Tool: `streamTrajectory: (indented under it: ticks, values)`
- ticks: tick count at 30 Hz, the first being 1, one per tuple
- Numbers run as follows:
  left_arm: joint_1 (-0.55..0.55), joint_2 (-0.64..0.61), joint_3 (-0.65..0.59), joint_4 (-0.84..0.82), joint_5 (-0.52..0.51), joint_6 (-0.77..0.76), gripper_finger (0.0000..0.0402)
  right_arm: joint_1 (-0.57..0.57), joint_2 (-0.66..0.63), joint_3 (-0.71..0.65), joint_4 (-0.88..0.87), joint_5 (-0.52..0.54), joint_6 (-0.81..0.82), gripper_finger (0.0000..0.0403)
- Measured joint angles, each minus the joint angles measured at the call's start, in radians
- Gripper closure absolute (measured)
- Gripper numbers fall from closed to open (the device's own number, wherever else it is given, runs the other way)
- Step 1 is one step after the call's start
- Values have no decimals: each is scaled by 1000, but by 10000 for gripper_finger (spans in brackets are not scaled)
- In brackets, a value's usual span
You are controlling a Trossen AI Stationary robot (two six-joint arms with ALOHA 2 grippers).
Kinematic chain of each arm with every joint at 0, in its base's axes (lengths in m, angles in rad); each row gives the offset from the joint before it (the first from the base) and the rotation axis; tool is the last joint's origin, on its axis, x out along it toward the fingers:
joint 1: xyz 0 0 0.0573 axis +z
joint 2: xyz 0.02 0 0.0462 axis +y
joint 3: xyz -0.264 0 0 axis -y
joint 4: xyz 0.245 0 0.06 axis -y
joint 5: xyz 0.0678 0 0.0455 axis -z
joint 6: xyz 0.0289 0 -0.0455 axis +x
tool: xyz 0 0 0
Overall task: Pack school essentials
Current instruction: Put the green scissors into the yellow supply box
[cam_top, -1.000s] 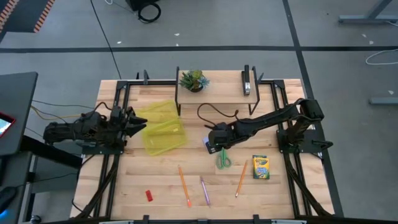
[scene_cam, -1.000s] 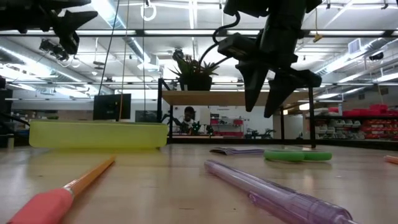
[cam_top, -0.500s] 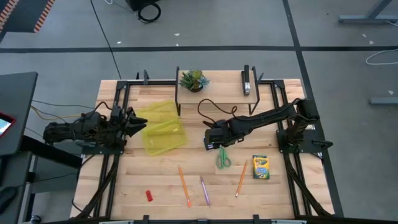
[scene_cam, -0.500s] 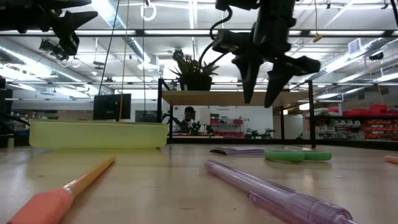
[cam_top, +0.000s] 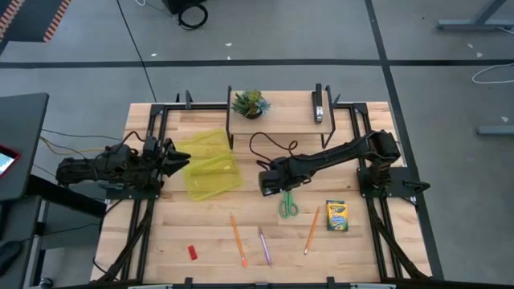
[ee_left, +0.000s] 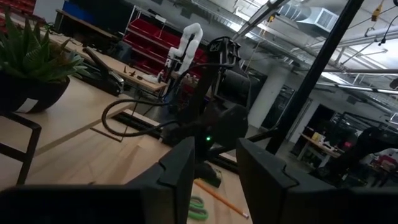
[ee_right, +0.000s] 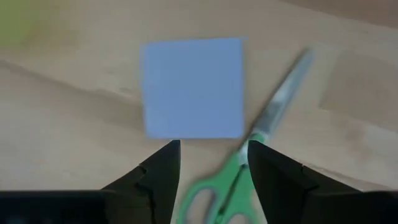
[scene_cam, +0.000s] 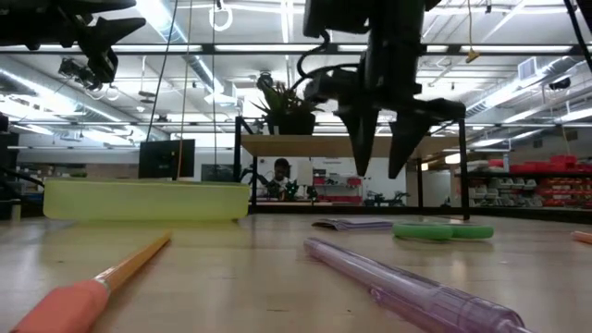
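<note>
My right gripper hangs open above the table's middle, fingers pointing down. In the right wrist view the pale blue square notepad lies flat just beyond the gripper. The green-handled scissors lie beside the pad, partly between the fingers. The scissors, crayon box, two orange pencils, purple pen and red eraser all lie on the table. My left gripper waits open at the left.
An open translucent yellow-green case lies left of centre, right by the left gripper. A raised shelf at the far edge carries a potted plant and a black stapler. Black frame rails run along both sides.
My right gripper has moved a little toward the table's left, over the notepad. It has also turned, so that its fingers now point straight down rather than slanting. It has stayed open. No object has moved.
</note>
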Motion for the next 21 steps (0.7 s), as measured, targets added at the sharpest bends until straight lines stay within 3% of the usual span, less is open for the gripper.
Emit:
streamTrajectory:
  ticks: [8,21]
  values:
    - [0,0,0,-5,0,0,276,0,0,-35,1,-4,70,161]
    - [0,0,0,-22,0,-1,272,-1,0,-139,62,-49,155,175]
